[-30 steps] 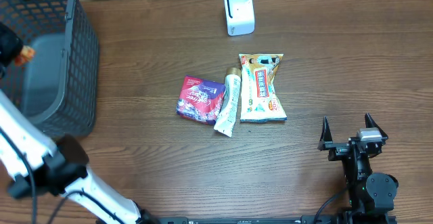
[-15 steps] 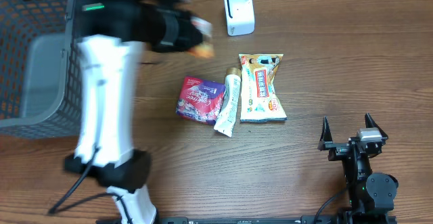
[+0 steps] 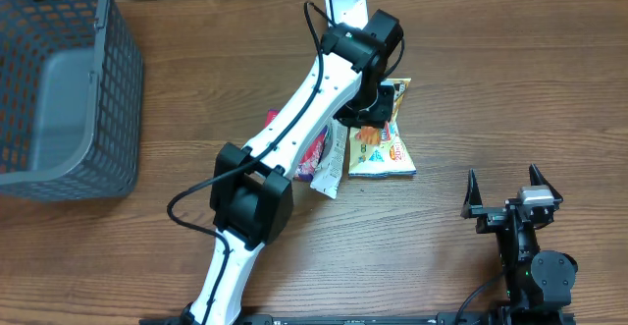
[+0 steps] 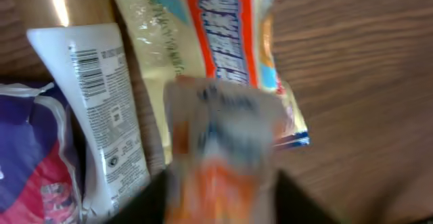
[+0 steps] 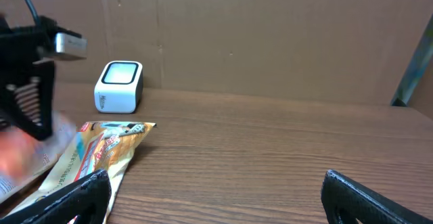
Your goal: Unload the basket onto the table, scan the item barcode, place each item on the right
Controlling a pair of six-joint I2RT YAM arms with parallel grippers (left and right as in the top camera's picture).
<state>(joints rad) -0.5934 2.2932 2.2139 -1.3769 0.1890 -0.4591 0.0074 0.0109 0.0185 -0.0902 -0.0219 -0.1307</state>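
- Overhead view: the left gripper [image 3: 370, 121] hangs over the cluster of goods mid-table, at the far end of its outstretched arm, above the upper part of the snack packet [image 3: 392, 154].
- A blurred orange-and-white item [image 3: 367, 134] sits right at that gripper. In the left wrist view it fills the middle [image 4: 220, 143], over the packet and just beside the white tube [image 4: 101, 116], whose printed barcode faces up.
- The left jaws are not clamped on this item but parting around it, letting it go.
- Its long axis seems to run roughly along the packet's length, towards the far edge, though the smear makes this uncertain.
- The white barcode scanner [image 3: 345, 3] stands just beyond the left gripper, towards the far edge of the table [image 3: 491, 70]. My judgement is that the next move is letting the item drop onto the snack packet.
- The right gripper [image 3: 502, 180] rests at the near right, fingers spread wide and empty, well apart from item and scanner alike. The left arm is plainly the nearer.
- A wire basket [image 3: 108, 99] stands at the far left, well apart from all this.
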